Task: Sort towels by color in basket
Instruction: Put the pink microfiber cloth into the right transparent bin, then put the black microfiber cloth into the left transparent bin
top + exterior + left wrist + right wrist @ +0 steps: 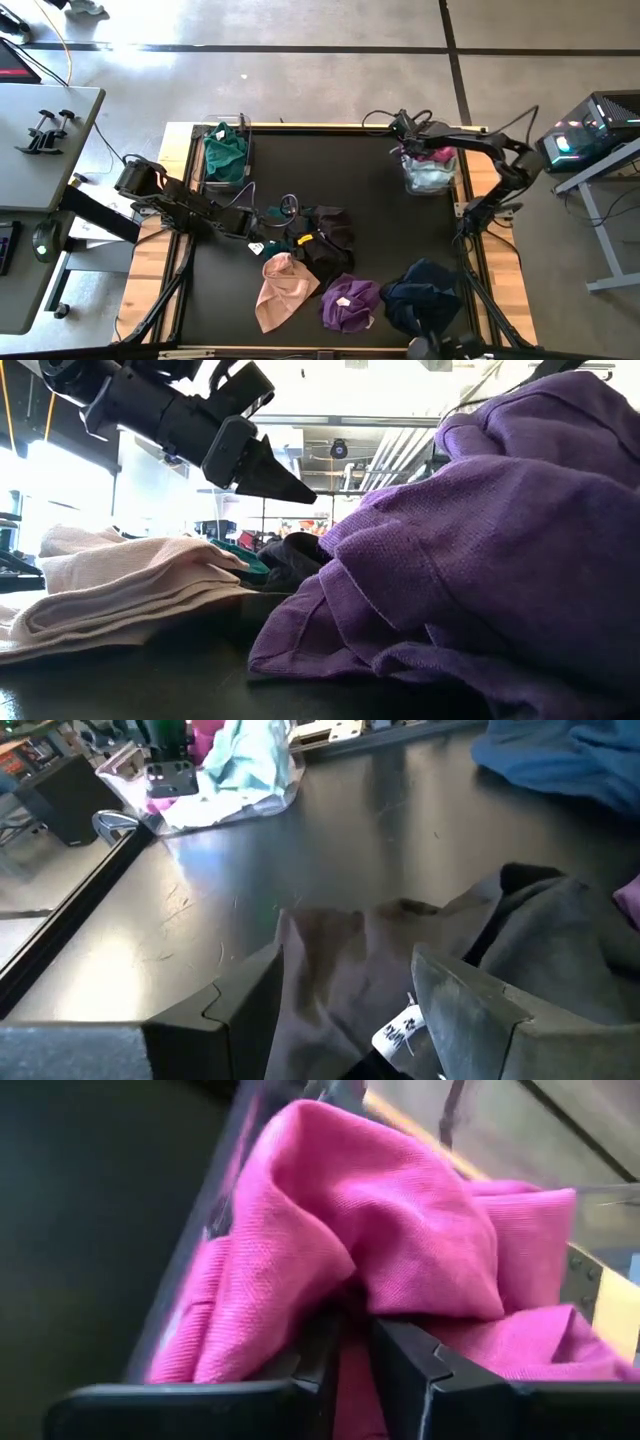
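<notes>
Purple towel [470, 550] nearest, among the loose towels in front of the right-hand clear basket [430, 172]. In that basket lies the magenta towel [400, 1240], pinched by the right gripper [362, 1342]; lifting away may drag it out. Left gripper [345, 1005] gapes empty over the black towel [325, 240]. Dark tabletop [340, 170]; concrete floor [300, 80] beyond.

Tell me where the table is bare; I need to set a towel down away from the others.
Bare mat lies in the middle, between the green-towel bin and the clear bin holding pink and mint cloths. It is crowded along the front: the black towels, peach towel, purple towel and navy towel crowd together.
</notes>
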